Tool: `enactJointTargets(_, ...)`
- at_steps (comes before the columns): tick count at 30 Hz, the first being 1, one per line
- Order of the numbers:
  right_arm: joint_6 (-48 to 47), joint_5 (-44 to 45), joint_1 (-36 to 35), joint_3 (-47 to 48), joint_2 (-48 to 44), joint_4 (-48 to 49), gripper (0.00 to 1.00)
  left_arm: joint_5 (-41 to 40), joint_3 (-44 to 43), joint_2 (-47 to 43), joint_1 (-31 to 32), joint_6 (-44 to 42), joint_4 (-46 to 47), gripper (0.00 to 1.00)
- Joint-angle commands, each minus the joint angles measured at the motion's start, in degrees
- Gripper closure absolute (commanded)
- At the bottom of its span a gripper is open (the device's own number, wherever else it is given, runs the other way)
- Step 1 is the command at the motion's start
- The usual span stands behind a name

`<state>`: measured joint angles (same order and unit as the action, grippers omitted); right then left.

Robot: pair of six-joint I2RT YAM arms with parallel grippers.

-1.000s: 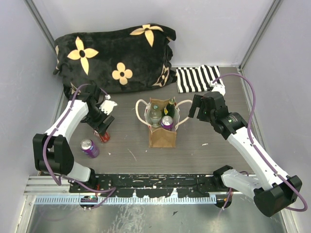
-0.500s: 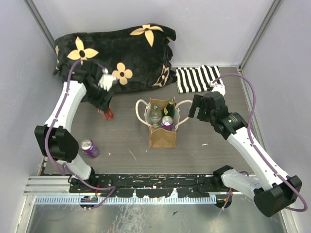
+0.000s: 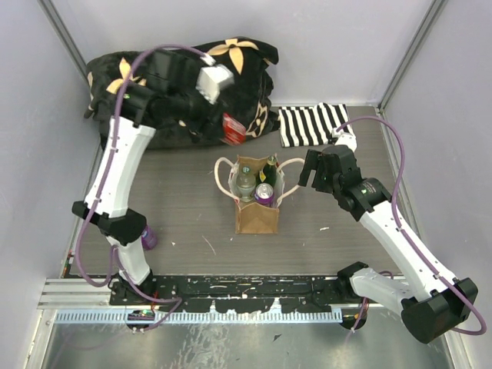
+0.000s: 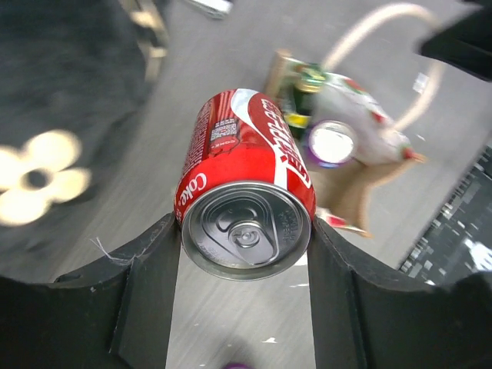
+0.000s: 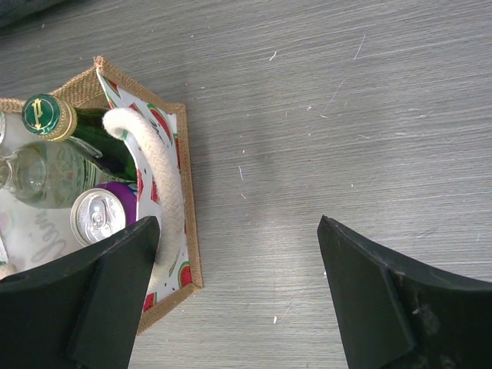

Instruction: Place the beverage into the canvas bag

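Note:
My left gripper (image 3: 227, 123) is shut on a red Coke can (image 3: 233, 128), held in the air behind the canvas bag (image 3: 256, 215). In the left wrist view the can (image 4: 246, 204) sits between both fingers (image 4: 154, 284), with the bag (image 4: 357, 181) below and beyond it. The bag stands upright at the table's middle and holds a green bottle (image 5: 73, 127), a clear bottle (image 5: 34, 173) and a purple can (image 5: 100, 215). My right gripper (image 5: 242, 288) is open and empty, just right of the bag's edge (image 5: 188, 231), its left finger over the rope handle (image 5: 157, 177).
A purple can (image 3: 147, 237) lies on the table at the left, partly hidden by the left arm. A big black plush item with yellow flowers (image 3: 184, 84) lies at the back. A black-and-white striped cloth (image 3: 311, 123) lies at the back right.
My left gripper has lifted the red can off the table at the left and carried it up and right, to behind the bag. The right arm has not moved.

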<state>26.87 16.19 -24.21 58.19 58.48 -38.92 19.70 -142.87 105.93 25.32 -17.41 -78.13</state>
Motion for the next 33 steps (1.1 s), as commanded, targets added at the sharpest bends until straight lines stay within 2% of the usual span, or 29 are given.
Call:
enactJointTargets(1, -0.3, 0.9, 0.5, 0.9, -1.6, 1.3, 0.10, 3.2, 5.4, -3.5, 9.2, 1.6, 1.8, 1.00)
enactJointTargets(5, -0.3, 0.8, 0.6, 0.6, -1.7, 1.1, 0.10, 2.2, 11.6, -4.7, 14.8, 1.7, 4.5, 1.00)
enactJointTargets(10, -0.1, 0.9, 0.8, -0.4, -2.4, 1.0, 0.10, 0.4, 16.9, -5.0, 17.8, 1.2, 6.4, 1.00)
enactJointTargets(22, 0.4, 1.0, 1.1, -1.8, -3.9, 1.0, 0.10, -4.1, 30.4, -6.7, 19.5, -3.0, 10.7, 1.00)
enactJointTargets(33, 0.6, 0.8, 1.2, -1.9, -4.2, 0.9, 0.10, -7.6, 37.0, -8.3, 20.5, -6.9, 9.7, 1.00)
